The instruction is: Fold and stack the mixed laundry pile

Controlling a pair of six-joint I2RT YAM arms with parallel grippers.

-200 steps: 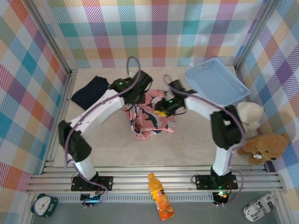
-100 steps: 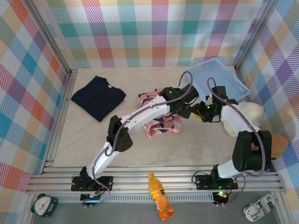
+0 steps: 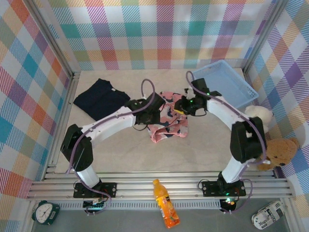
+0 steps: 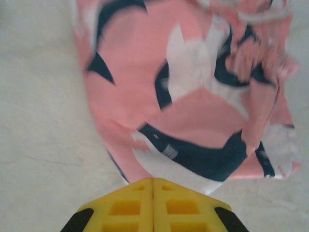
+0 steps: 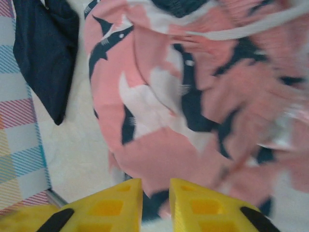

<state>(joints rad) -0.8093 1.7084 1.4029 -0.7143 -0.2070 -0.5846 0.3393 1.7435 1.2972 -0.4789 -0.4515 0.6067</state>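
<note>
The pink garment (image 3: 168, 123) with navy-and-white shapes lies bunched mid-table. The dark navy T-shirt lies folded flat at the back left. My left gripper (image 3: 155, 110) sits at the pink garment's left side. In the left wrist view its yellow jaws are pressed together (image 4: 153, 181), nothing between them, with the garment (image 4: 183, 96) just beyond the tips. My right gripper (image 3: 181, 107) is at the garment's upper right edge. In the right wrist view (image 5: 155, 187) its jaws stand a narrow gap apart with pink cloth (image 5: 164, 121) beyond the tips. The T-shirt shows at the top left.
A light blue basket (image 3: 227, 87) stands at the back right. A cream teddy bear (image 3: 258, 117) and a brown one (image 3: 277, 152) sit against the right wall. An orange bottle (image 3: 164, 205) and a clock (image 3: 46, 211) lie outside the front rail. Plaid walls enclose the table.
The left arm has pulled back from its far-right reach to the garment's left side and shut. The right gripper moved left from beside the basket onto the garment's edge and narrowed.
</note>
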